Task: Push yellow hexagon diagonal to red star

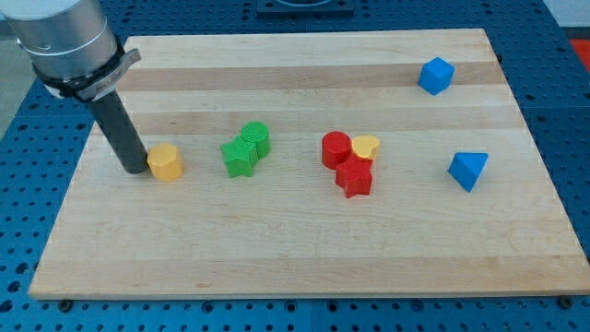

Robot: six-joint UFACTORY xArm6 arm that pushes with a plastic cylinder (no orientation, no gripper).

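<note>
The yellow hexagon point(166, 162) is sitting on the view's left side of the board, a chunky mustard-yellow piece with flat facets showing on top and front. My tip point(135, 170) is resting right beside it on its left, so close that I can't tell if it's actually touching. It's just a plain dark rod, so it isn't gripping anything.

The red star point(355, 177) is lying well off to the right, around the middle of the board. A rounded red block point(336, 148) is sitting just above and left of it, and a small yellow heart-looking block point(366, 146) is tucked in against both. Between the hexagon and that cluster, two green blocks are huddling together: a green star-ish one point(241, 157) in front and another green block point(256, 137) right behind it, shape hard to call.

Over on the right, a blue cube point(436, 76) is sitting near the top edge and a blue triangular block point(468, 170) is lying lower down.

Everything is resting on a pale wooden board point(295, 258) with lighter and darker plank stripes, which is lying on a blue perforated table point(572, 111).

The arm's grey housing point(64, 41) is getting cut off at the top left corner, so only its lower part, the collar and rod are showing.
</note>
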